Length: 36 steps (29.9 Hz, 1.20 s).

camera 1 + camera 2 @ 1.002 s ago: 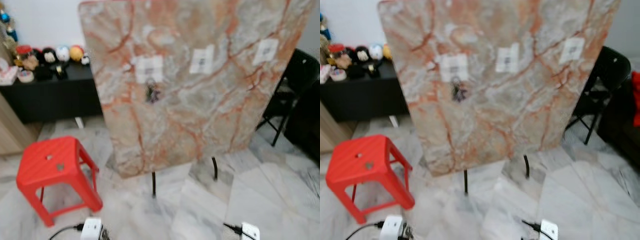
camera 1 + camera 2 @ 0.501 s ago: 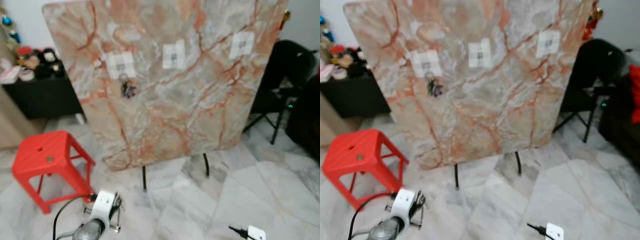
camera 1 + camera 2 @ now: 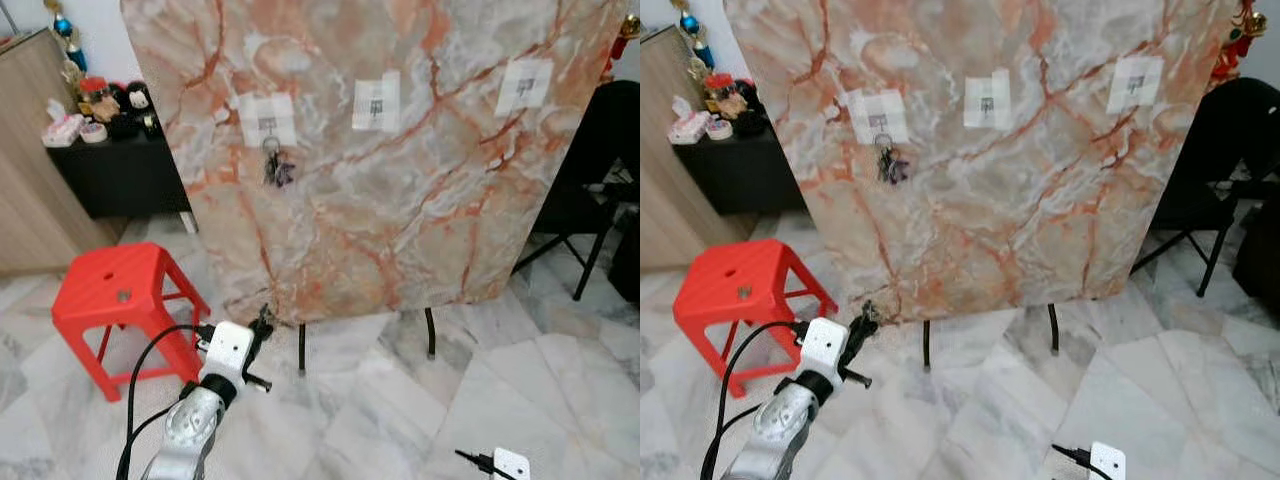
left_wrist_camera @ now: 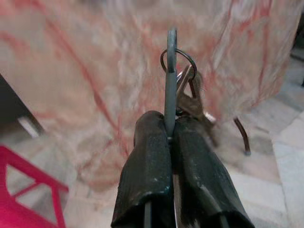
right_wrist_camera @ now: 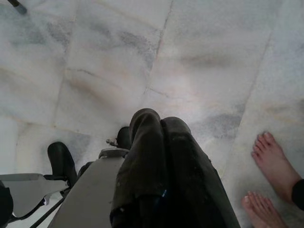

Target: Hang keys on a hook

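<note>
An upright marble board carries three white taped patches with hooks: left, middle and right. One bunch of keys hangs from the left hook. My left gripper is raised low in front of the board's lower left corner. In the left wrist view it is shut on a second bunch of keys, whose ring sticks out past the fingertips toward the board. My right gripper hangs down over the marble floor, fingers pressed together with nothing between them.
A red plastic stool stands left of my left arm. Behind it are a black cabinet with toys and a wooden cabinet. A black folding chair sits at the right. The board rests on thin black legs. A person's bare feet stand near my right arm.
The camera has shifted, so the whole scene has moved. My left arm has risen from the bottom edge and reached forward toward the board with the keys.
</note>
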### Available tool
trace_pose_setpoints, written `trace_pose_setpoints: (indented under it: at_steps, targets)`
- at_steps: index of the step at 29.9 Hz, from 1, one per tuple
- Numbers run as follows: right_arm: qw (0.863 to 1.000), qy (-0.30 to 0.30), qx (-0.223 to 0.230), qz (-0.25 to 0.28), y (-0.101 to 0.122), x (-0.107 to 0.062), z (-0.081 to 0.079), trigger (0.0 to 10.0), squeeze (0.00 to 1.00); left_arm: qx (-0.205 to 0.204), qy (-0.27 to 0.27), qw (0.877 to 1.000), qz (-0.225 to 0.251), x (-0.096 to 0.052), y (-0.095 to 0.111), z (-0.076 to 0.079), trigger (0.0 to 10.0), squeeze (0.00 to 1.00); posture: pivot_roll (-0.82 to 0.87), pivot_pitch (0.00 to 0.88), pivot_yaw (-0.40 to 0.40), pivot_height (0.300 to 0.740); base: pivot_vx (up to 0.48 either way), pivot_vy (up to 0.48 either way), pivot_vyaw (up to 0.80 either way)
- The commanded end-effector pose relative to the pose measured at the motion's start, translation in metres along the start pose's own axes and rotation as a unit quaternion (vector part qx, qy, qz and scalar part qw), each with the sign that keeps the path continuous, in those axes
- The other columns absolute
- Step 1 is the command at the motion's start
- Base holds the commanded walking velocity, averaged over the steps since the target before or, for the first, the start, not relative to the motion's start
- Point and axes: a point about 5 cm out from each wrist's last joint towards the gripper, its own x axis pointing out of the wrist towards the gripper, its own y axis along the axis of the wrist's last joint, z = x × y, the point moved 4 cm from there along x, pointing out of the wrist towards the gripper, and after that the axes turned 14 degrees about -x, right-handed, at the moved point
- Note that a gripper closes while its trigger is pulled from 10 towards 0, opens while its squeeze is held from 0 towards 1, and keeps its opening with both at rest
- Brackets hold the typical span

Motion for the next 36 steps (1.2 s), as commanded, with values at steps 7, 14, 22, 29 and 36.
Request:
trace_pose_setpoints:
  at_steps: [7,14,22,29,36]
  targets:
    - [1.0,-0.001,-0.004,0.002,0.0,0.0,0.0,10.0,0.0,-0.002,-0.009,0.999,0.037,0.013,0.029,0.006,10.0,0.0,0.0,0.0,0.005,0.74,0.0,0.0,0.0]
    - [1.0,0.004,0.005,0.007,0.002,0.0,-0.001,10.0,0.0,-0.001,-0.006,0.999,0.034,0.013,0.035,0.003,10.0,0.0,0.0,0.0,0.003,0.74,0.0,0.0,-0.2]
    - [1.0,0.001,0.001,0.008,0.004,0.0,-0.001,10.0,0.0,-0.026,-0.001,0.999,0.039,0.014,0.044,-0.001,10.0,0.0,0.01,0.0,0.003,0.74,0.198,0.0,-0.47]
    - [1.0,0.0,0.001,0.012,0.005,0.0,0.0,10.0,0.0,-0.028,-0.009,0.999,0.042,0.015,0.048,0.003,10.0,0.0,0.01,0.0,0.004,0.74,0.305,0.0,0.0]
    - [1.0,0.003,-0.004,0.01,0.005,0.0,-0.001,10.0,0.0,-0.03,-0.014,0.999,0.043,0.017,0.051,0.005,10.0,0.0,0.01,0.0,0.003,0.74,0.344,0.0,0.0]
